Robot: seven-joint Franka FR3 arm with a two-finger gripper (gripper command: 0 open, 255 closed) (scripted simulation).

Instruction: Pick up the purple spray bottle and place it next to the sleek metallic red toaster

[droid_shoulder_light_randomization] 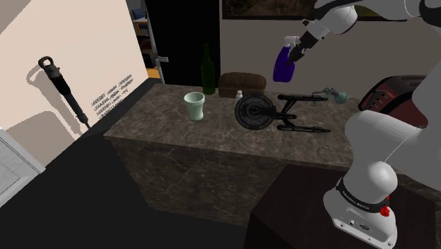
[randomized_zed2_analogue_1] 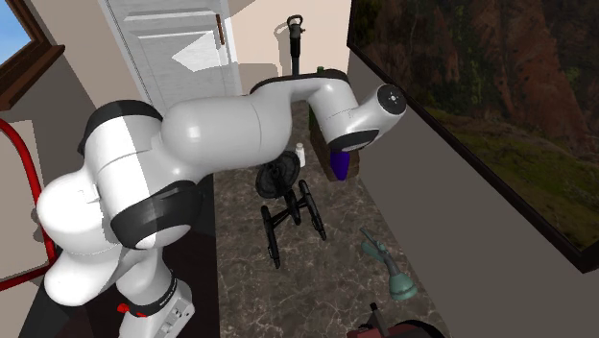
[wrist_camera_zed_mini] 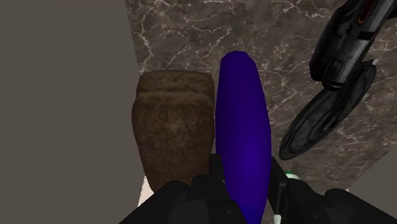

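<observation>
Now, spray bottle: purple plastic body with a pale blue-and-white trigger head (droid_shoulder_light_randomization: 284, 67), lifted clear of the counter and hanging tilted in the air near the back wall.
Grip: the all-black two-finger gripper (droid_shoulder_light_randomization: 301, 44) is clamped on the bottle's upper end; in the wrist view both fingers (wrist_camera_zed_mini: 216, 177) press against the purple body (wrist_camera_zed_mini: 242, 127), which runs out away from the hand.
Below the bottle: a brown, rough-textured loaf-shaped block (wrist_camera_zed_mini: 172, 127) lies on the counter against the wall, just beside the bottle's line in the wrist view.
Toaster: dark glossy red, rounded (droid_shoulder_light_randomization: 392, 95), on the counter at the shoulder view's right, partly behind the arm and apart from the bottle.
Between them: a teal long-handled object (droid_shoulder_light_randomization: 336, 93) lies flat on the counter.
Starship model: black, with a round saucer and two long pods (droid_shoulder_light_randomization: 272, 113), lying mid-counter, near the brown block.
Small white bottle: upright (droid_shoulder_light_randomization: 239, 94), just behind the model's saucer.
Cup: pale green, upright (droid_shoulder_light_randomization: 194, 106), further toward the shoulder view's left.
Glass bottle: tall, dark green (droid_shoulder_light_randomization: 208, 71), behind the cup.
Counter: dark veined marble (droid_shoulder_light_randomization: 162, 131).
Wall: a black long-handled tool (droid_shoulder_light_randomization: 63, 88) hangs on the beige side wall.
</observation>
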